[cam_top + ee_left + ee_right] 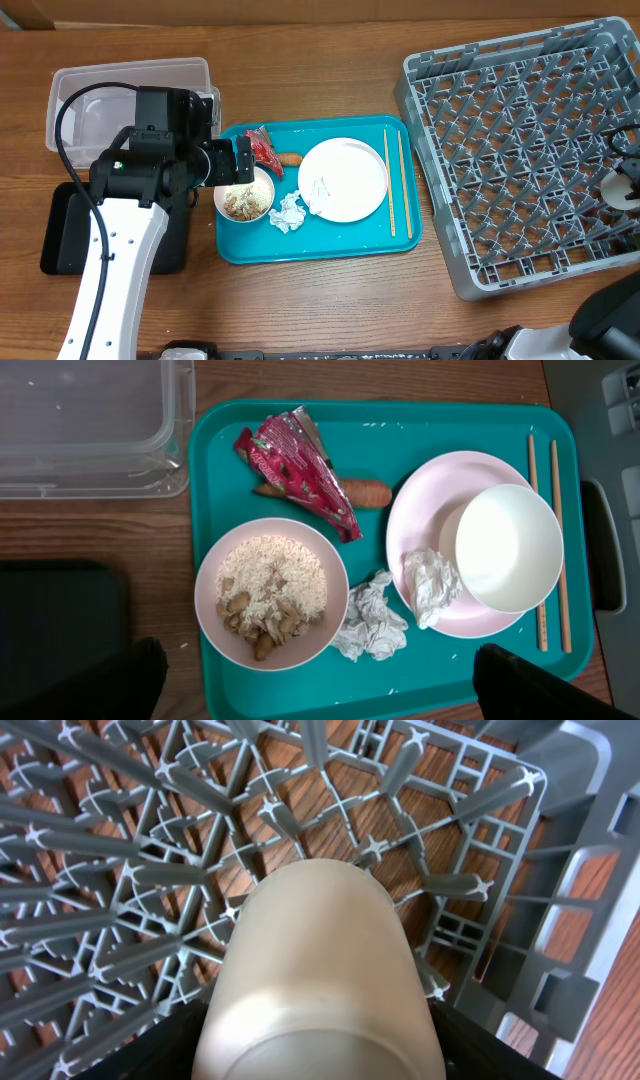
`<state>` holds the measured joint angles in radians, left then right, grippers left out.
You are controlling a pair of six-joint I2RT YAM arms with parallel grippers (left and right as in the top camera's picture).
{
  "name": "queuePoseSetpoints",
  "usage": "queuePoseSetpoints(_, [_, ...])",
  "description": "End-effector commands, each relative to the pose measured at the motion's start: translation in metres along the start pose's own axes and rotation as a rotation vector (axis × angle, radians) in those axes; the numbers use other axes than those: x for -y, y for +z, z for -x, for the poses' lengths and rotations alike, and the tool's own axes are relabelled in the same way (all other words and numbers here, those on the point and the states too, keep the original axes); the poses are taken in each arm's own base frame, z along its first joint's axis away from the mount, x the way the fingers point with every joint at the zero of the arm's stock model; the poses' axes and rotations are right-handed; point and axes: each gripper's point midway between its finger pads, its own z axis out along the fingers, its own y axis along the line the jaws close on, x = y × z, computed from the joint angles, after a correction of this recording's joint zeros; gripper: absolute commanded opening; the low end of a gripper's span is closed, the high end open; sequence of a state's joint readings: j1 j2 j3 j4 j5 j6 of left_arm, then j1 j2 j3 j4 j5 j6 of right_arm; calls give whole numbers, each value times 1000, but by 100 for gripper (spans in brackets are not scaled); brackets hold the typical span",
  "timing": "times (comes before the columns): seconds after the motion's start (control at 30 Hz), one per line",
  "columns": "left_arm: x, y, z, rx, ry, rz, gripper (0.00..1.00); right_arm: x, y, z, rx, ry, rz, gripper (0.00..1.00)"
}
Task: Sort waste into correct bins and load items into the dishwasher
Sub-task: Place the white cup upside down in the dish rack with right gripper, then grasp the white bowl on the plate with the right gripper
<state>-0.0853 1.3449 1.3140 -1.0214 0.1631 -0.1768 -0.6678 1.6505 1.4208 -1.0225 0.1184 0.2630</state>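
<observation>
Left gripper [320,657]: spread wide, hovering over the scraps bowl [270,592] on the teal tray [450,675], so I can drop straight down.
Right gripper [320,1055]: opening around the white cup [315,950], low over the dish rack [120,870] pegs for seating.

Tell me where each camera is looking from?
Overhead: above the brown wooden table, facing down; the white left arm shows.
Left wrist: over the teal rectangular plastic tray, facing down; open left gripper fingers show.
Right wrist: facing into the grey plastic lattice dish rack; right gripper is opening around a cream round cup.
Shared: overhead and left wrist both see the tray.
</observation>
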Motion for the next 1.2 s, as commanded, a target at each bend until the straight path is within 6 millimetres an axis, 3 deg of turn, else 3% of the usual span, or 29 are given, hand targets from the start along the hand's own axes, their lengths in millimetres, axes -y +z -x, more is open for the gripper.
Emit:
queuePoseSetpoints(0.0, [2, 0, 4, 8, 6, 3, 100, 0, 1, 0, -5, 13, 11, 79])
queuePoseSetpoints(0.23, [2, 0, 3, 5, 6, 5, 100, -8, 1, -1, -11, 14, 58, 83])
queuePoseSetpoints(0.3, [2, 0, 4, 9, 7, 3, 100, -31, -2, -1, -28, 13, 190, 100])
queuePoseSetpoints(0.47, [4, 0, 6, 18, 8, -5, 100, -97, -32, -14, -80, -148, 595, 94])
queuePoseSetpoints(0.6, [12, 0, 7, 19, 11, -54, 100, -135, -66, -33, -80, -280, 733, 94])
queuePoseSetpoints(0.8, [11, 0, 7, 17, 10, -44, 100, -203, -114, -102, -62, -605, 808, 92])
queuePoseSetpoints(1.07, [4, 0, 1, -6, 2, -9, 100, -262, -118, -225, -90, -979, 658, 89])
queuePoseSetpoints(1.17, [3, 0, 0, -9, 1, -4, 100, -271, -109, -253, -96, -1034, 600, 84])
